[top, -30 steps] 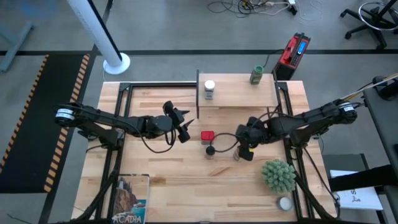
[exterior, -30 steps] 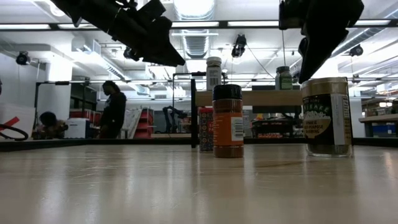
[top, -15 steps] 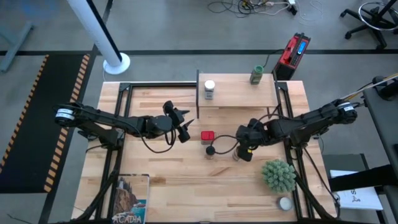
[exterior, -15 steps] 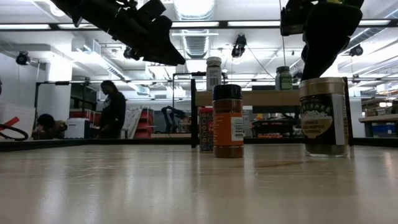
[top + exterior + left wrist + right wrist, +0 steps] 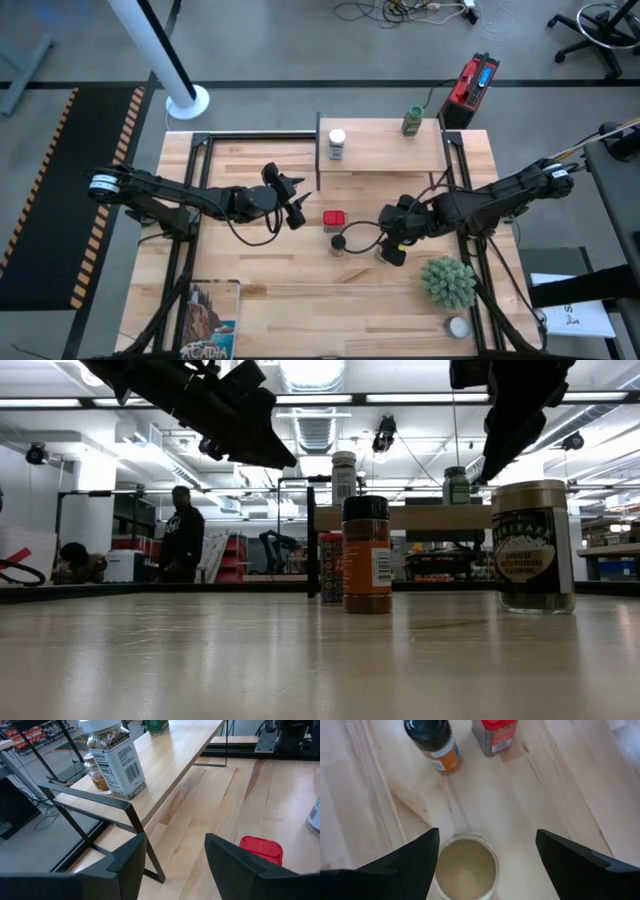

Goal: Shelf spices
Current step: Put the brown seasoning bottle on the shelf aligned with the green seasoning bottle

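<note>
I am a two-armed robot at a wooden counter [image 5: 250, 270], putting spices on a small raised shelf [image 5: 385, 147] that stands at twelve o'clock on the counter in the high view.

Three jars already stand on the shelf: a white-lidded jar [image 5: 337, 143] near its eleven o'clock end, a smaller jar behind it and a green-lidded jar [image 5: 412, 121] at its one o'clock corner.

Three spices wait on the counter at six o'clock from the shelf: a red tin [image 5: 334, 218], a black-lidded jar [image 5: 339, 242] just beside it, and a tan-topped jar [image 5: 466, 873].

My right fingers [image 5: 487, 855] are spread wide above the tan-topped jar, one on each side, not closed on it (the low view shows the jar resting on the counter).

My left fingers [image 5: 175, 865] are also open and empty, hovering at nine o'clock from the red tin, pointed toward the shelf end.

By my judgement the task is about halfway: three shelved, three left in sight
</note>
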